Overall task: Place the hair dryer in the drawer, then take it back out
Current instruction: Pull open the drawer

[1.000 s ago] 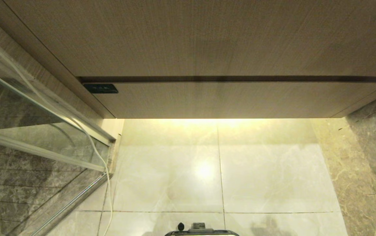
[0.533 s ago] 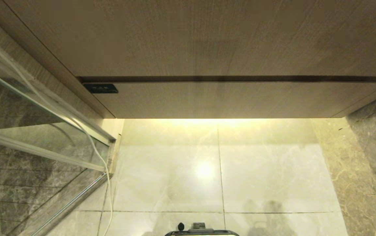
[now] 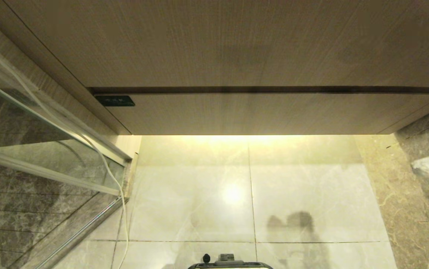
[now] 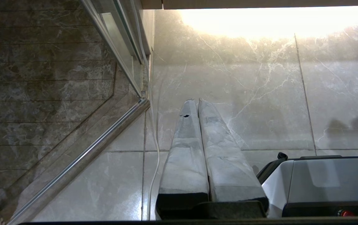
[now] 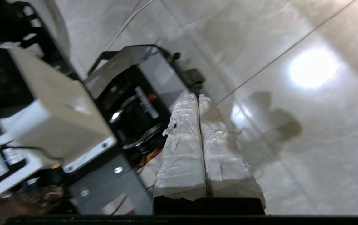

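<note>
We judge this to be the very start of the task: the drawer (image 3: 266, 114) is shut flush under the taller wood panel (image 3: 236, 45), and the hair dryer shows in none of our views, so we cannot say where it lies. Our right pincer (image 5: 199, 98) hangs over the pale floor tiles (image 5: 306, 140) with its two padded fingers (image 5: 182, 150) pressed together and nothing between them; beside it sits our own base (image 5: 135, 87). Its shadow falls on the floor below the drawer, well short of the front. Our left pincer (image 4: 196, 101) is parked low by the glass shower door (image 4: 113, 47), fingers also closed and empty. From the right pincer the drawer is ahead and above, well apart. The next move, as we see it, calls for bringing the right pincer up to the dark gap along the drawer's top edge, since the plain front has no handle, and pulling it outward
</note>
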